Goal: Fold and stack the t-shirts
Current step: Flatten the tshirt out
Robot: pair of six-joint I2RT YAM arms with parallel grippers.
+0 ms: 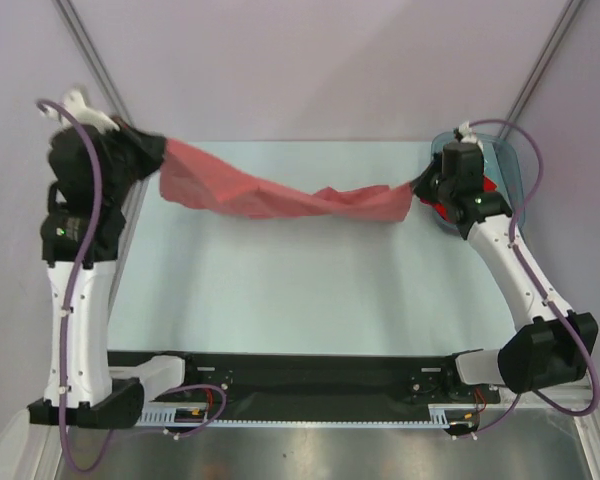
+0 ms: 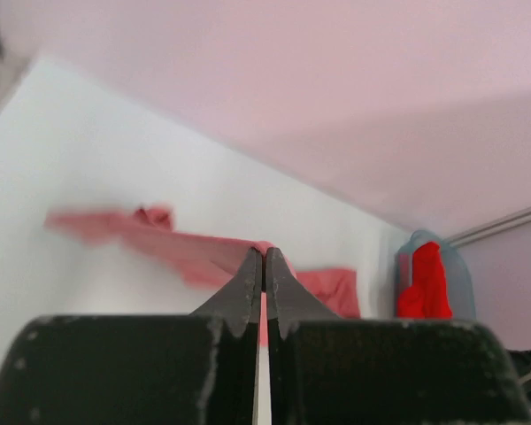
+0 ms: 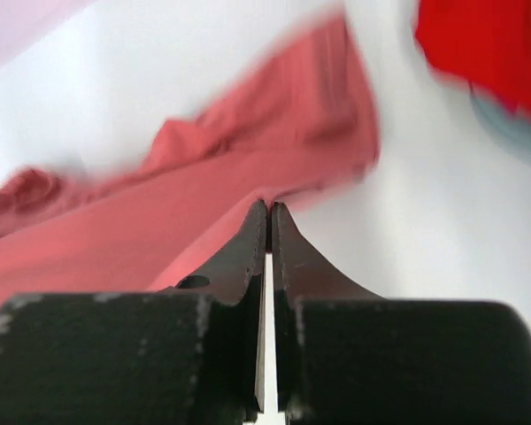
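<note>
A salmon-pink t-shirt (image 1: pixel 280 200) hangs twisted in the air above the pale table (image 1: pixel 280 300), stretched between my two grippers. My left gripper (image 1: pixel 163 157) is shut on its left end at the far left. My right gripper (image 1: pixel 418 188) is shut on its right end near the bin. In the left wrist view the jaws (image 2: pixel 264 255) pinch a fold of the pink t-shirt (image 2: pixel 177 248). The right wrist view shows its gripper (image 3: pixel 270 205) closed on the pink t-shirt's (image 3: pixel 203 177) edge. A brighter red t-shirt (image 1: pixel 488 185) lies in the bin.
A translucent blue-grey bin (image 1: pixel 507 165) stands at the far right corner, behind my right wrist, and shows in the left wrist view as the bin (image 2: pixel 465 274) holding red cloth (image 2: pixel 423 283). Pale walls close in behind and beside the table.
</note>
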